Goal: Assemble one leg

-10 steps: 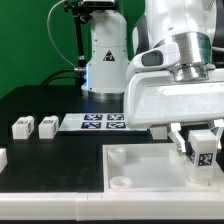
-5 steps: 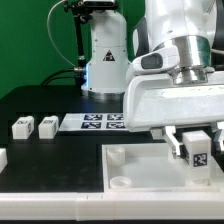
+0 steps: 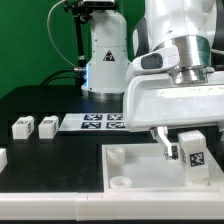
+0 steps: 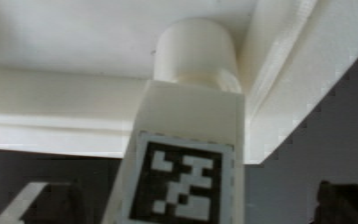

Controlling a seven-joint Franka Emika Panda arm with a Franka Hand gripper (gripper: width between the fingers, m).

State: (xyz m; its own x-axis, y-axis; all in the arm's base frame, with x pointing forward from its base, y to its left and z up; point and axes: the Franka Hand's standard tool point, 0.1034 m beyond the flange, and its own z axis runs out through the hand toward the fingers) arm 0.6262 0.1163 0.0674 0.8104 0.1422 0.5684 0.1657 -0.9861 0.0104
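My gripper (image 3: 186,152) is open around a leg (image 3: 192,152), a small white block with a black-and-white marker on its face. The leg stands tilted on the right part of the large white panel (image 3: 130,168). In the wrist view the leg (image 4: 190,140) fills the middle, and its rounded end points at the panel's raised edge (image 4: 87,100). My dark fingers (image 4: 30,206) show at either side of the marked end.
Two loose legs (image 3: 22,127) (image 3: 47,125) lie at the exterior view's left, and another white part (image 3: 2,157) sits at the left edge. The marker board (image 3: 95,122) lies behind the panel. The arm's white base (image 3: 105,60) stands at the back.
My gripper and the leg between its open fingers have shifted toward the exterior view's left over the panel, and the leg's marked face has turned slightly. The loose legs have not moved.
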